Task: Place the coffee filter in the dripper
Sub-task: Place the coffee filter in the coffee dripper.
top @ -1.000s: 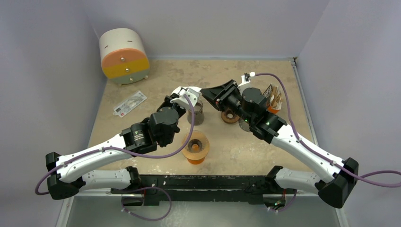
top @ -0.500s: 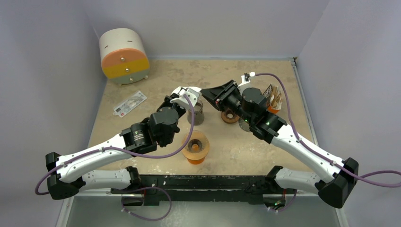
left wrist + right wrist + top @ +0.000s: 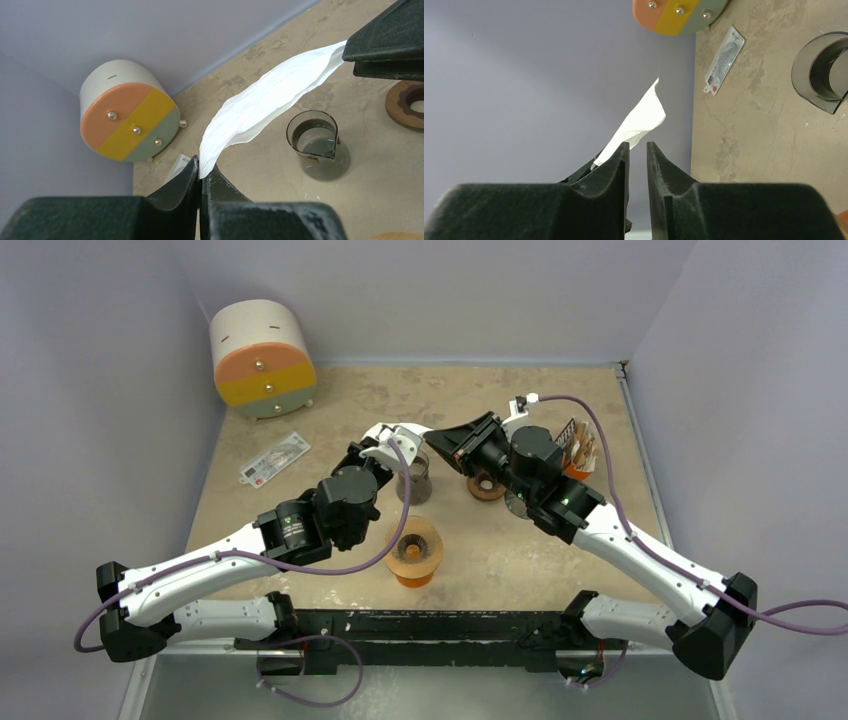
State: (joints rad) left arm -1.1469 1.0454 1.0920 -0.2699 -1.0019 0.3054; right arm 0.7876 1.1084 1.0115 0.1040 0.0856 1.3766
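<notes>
The white paper coffee filter [image 3: 265, 100] hangs in the air above the table. My left gripper [image 3: 201, 172] is shut on its near corner. My right gripper [image 3: 638, 147] is open by a narrow gap with nothing between the jaws. The filter [image 3: 636, 122] lies just outside its left finger, and its far end touches that gripper's fingers [image 3: 385, 50]. In the top view both grippers meet over the table's middle, left gripper [image 3: 388, 445] and right gripper [image 3: 435, 438]. The orange dripper [image 3: 415, 552] stands on the table nearer the bases, apart from both.
A glass carafe [image 3: 413, 475] stands below the grippers and a wooden ring [image 3: 487, 485] lies to its right. A round drum with orange, yellow and green bands [image 3: 262, 358] sits back left, a card [image 3: 275, 458] near it. A holder [image 3: 580, 450] stands at right.
My right gripper's jaws have moved closer together. The left gripper still holds the filter in place.
</notes>
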